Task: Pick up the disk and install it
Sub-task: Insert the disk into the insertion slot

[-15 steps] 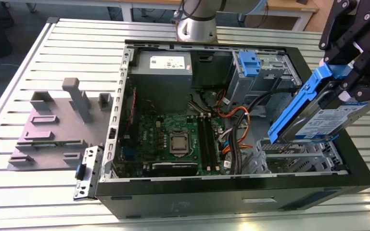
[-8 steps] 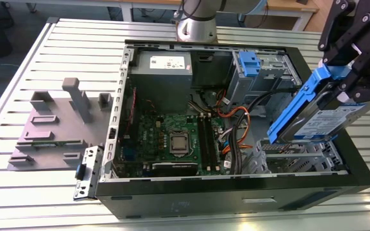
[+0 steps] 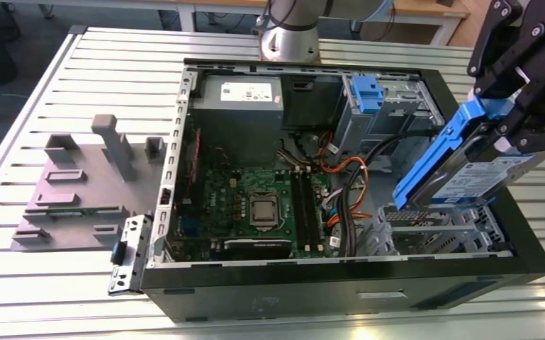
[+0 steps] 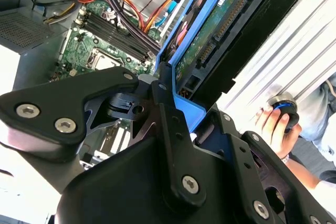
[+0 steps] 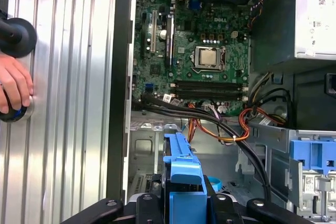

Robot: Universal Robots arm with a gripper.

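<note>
Robotics lab: slotted aluminium worktable [image 3: 111,64], open PC case [image 3: 348,290], grey fixture block [image 3: 74,191]

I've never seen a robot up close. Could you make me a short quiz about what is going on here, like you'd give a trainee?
1. True or false: the gripper holds the disk tilted above the open computer case.
2. Pick one. In the exterior view, the grey block lies:
A. inside the case
B. on the table, to the exterior view's left of the case
C. on top of the disk
3. Fill the gap: the plastic frame around the disk is coloured ____.

Key: 1 true; 2 B; 3 blue.
</note>
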